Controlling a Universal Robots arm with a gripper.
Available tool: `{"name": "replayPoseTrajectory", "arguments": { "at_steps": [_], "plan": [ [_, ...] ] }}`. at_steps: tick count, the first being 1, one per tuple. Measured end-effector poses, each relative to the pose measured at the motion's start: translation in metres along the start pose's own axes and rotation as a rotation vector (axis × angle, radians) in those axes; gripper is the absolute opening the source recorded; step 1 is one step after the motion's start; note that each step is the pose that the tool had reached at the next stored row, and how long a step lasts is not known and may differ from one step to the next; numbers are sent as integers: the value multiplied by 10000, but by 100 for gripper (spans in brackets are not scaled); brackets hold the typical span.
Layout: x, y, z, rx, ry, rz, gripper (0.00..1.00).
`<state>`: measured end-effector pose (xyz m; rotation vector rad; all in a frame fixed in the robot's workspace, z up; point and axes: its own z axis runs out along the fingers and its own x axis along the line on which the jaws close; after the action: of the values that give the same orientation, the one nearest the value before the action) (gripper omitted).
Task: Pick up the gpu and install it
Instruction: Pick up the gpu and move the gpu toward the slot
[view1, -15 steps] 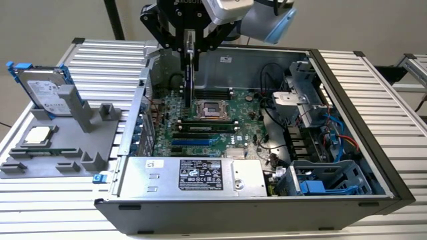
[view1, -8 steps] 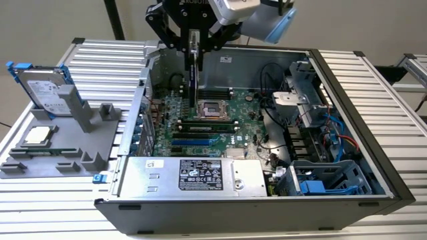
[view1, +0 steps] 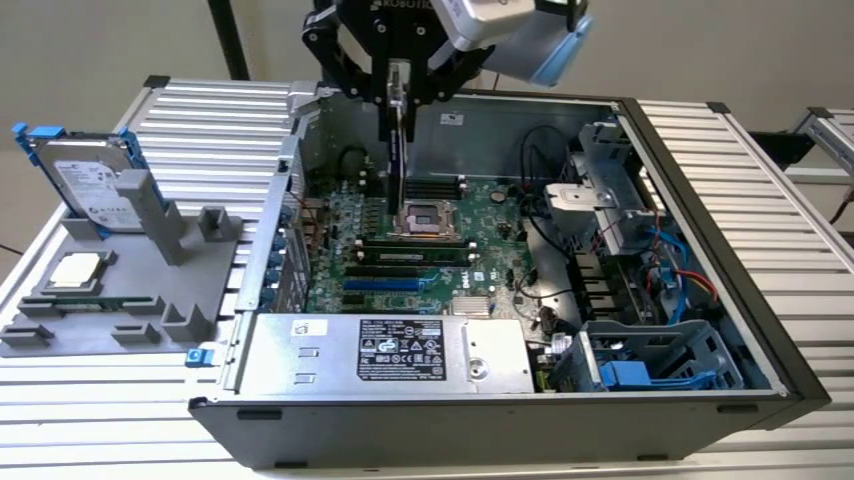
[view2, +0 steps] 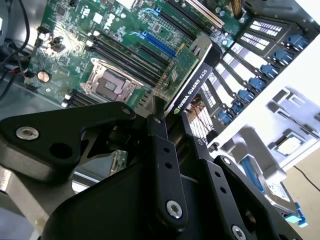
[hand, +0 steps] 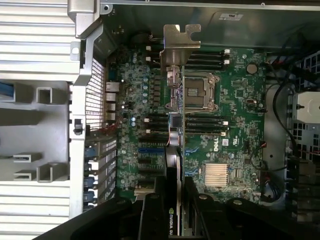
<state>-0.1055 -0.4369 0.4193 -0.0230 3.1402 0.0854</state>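
Gpu (view1: 398, 150) hangs edge-down from the gripper (view1: 398, 95), jaws clamped on its upper part, above the open computer case (view1: 694, 200) and clear of the board below.

From the exterior view's left, a grey fixture (view1: 160, 230) on the ribbed counter (view1: 200, 110) carries a hard drive (view1: 87, 185) and a processor chip (view1: 74, 270). Next comes the case, its motherboard (view1: 400, 270) lying flat, with the card over the processor socket (view1: 430, 217). A drive cage (view1: 641, 365) sits at the right.

We judge the pick finished and the install under way, with the card not yet seated. In the first wrist view its silver bracket (hand: 179, 40) faces a plain case wall, and the card runs across the blue slot (hand: 150, 149), not along it. Seating, as we read it, calls for a quarter turn that brings the bracket beside the blue latches (view1: 274, 265), then a straight descent.
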Motion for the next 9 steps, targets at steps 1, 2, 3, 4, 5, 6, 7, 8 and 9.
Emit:
{"name": "replayPoseTrajectory", "arguments": {
  "at_steps": [1,2,3,4,5,6,7,8,9],
  "plan": [
    [-10,0,0,0,0,0,0],
    [-19,0,0,0,1,1,0],
    [-28,0,0,0,2,1,0],
    [-38,-1,0,0,3,1,0],
    [-48,-1,0,0,3,1,0],
    [-56,-1,0,0,4,0,0],
    [-65,-1,0,0,5,1,0],
    [-73,-1,0,1,7,1,0],
    [-81,-1,0,1,7,1,0]
  ]
}}
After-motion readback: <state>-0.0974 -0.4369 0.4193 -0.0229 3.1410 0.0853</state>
